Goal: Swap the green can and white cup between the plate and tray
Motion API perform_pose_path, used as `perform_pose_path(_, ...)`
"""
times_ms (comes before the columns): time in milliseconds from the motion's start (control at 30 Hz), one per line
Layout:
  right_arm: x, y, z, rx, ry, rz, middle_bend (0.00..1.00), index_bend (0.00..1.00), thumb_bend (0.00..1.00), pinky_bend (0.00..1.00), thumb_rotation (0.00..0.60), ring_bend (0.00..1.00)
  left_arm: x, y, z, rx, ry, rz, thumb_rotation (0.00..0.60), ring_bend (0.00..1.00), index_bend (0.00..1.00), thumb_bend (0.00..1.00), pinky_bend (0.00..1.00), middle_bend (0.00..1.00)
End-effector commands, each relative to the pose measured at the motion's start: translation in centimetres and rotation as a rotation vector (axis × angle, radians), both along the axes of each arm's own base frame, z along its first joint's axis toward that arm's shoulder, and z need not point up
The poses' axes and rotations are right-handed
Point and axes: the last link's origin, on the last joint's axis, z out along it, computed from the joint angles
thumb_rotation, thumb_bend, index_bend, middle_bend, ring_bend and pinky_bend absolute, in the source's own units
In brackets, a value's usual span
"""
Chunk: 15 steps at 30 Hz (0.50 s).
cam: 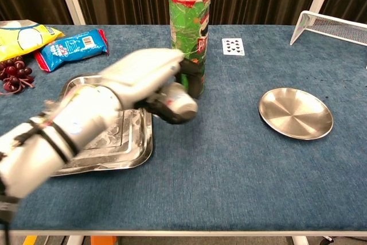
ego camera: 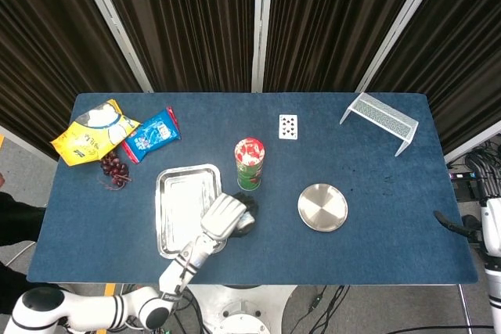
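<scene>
My left hand (ego camera: 225, 216) (cam: 148, 76) grips the white cup (cam: 181, 103) (ego camera: 246, 220) on its side and holds it above the blue cloth, just right of the steel tray (ego camera: 185, 202) (cam: 132, 137), which has nothing in it. The green can (ego camera: 250, 163) (cam: 190, 32) stands upright on the cloth right behind the hand, between tray and plate. Bare and round, the metal plate (ego camera: 322, 207) (cam: 295, 113) lies to the right. My right hand (ego camera: 483, 227) shows only at the head view's right edge, off the table, thumb out, holding nothing.
A yellow snack bag (ego camera: 92, 132), a blue packet (ego camera: 153, 131) and dark grapes (ego camera: 114, 168) lie at the table's back left. A playing card (ego camera: 288, 126) lies behind the can. A white wire rack (ego camera: 380, 118) stands at the back right.
</scene>
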Motion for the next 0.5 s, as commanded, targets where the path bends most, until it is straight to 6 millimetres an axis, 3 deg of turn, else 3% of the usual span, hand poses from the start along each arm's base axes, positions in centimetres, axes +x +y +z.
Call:
perform_pose_path(33,-0.4,0.2,0.5,-0.011,-0.003,-0.009,0.03,0.00,0.06,0.08,0.600,0.00,1.6,-0.3,-1.8,-0.035,-0.021,-0.049,0.600,0.47,0.50,0.31,0.79,0.49)
perform_pose_path(367,-0.9,0.3,0.6,-0.013,-0.011,-0.015,0.03,0.00,0.06,0.08,0.600,0.00,1.9,-0.7,-4.7,-0.067,-0.001,-0.091,0.600,0.46,0.47,0.30,0.78,0.47)
perform_pose_path(500,-1.0,0.3,0.7,-0.015,-0.017,-0.015,0.03,0.00,0.06,0.08,0.600,0.00,1.6,-0.5,-4.4,-0.044,-0.004,-0.107,0.600,0.37,0.36,0.20,0.69,0.39)
